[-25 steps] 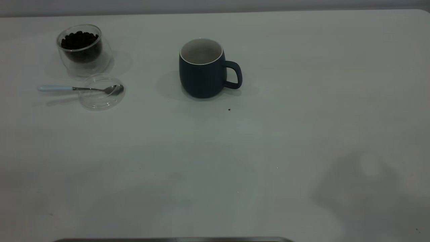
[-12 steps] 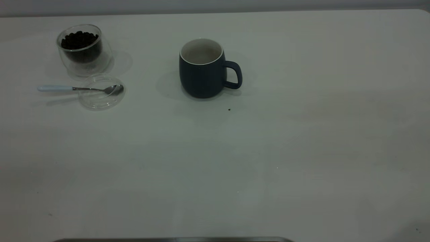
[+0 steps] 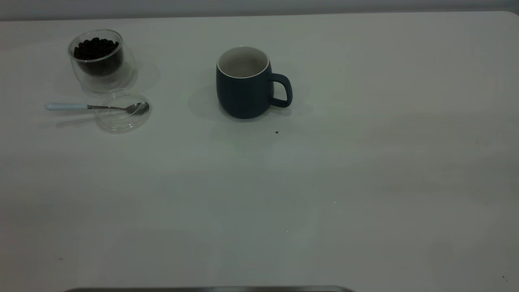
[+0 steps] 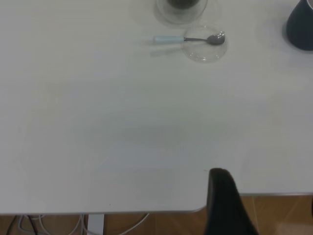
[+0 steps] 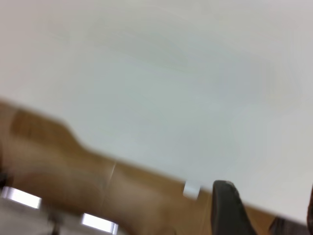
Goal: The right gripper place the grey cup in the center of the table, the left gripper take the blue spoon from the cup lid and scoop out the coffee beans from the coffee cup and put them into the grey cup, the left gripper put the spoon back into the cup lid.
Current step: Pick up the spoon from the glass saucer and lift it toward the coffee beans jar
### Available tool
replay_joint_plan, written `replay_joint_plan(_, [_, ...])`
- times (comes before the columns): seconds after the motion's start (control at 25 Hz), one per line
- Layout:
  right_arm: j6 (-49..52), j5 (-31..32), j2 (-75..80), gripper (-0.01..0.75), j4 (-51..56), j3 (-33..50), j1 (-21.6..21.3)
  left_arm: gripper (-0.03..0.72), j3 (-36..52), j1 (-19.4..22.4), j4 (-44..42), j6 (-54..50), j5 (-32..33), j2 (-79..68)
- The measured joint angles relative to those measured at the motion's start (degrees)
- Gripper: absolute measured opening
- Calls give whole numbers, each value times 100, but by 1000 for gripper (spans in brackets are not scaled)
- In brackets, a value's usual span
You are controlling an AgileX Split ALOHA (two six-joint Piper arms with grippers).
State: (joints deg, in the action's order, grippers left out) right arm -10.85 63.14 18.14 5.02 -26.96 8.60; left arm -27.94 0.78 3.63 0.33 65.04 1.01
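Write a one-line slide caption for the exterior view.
Grey cup stands mid-table, empty; coffee cup of coffee beans far left, blue spoon resting across the cup lid.

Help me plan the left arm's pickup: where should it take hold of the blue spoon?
Probably by the pale blue handle of the blue spoon, from above: it juts out past the cup lid over bare table, while the bowl rests on the lid.

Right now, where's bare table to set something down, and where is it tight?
Bare: the white tabletop in front of and right of the dark blue-grey ceramic mug, apart from tiny specks. Tight: far left corner, where the clear glass cup of coffee beans, round clear lid and light-blue-handled teaspoon cluster.
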Motion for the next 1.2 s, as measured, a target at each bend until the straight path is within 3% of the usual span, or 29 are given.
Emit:
replay_joint_plan(0.24, [0, 122, -1746, 358, 0, 0, -391, 486, 0, 0, 0, 0, 0, 0])
replay_joint_plan(0.52, [85, 156, -1903, 358, -6, 0, -1087, 486, 0, 0, 0, 0, 0, 0])
replay_joint_plan(1.2, [687, 162, -1903, 358, -440, 0, -1122, 486, 0, 0, 0, 16, 0, 0])
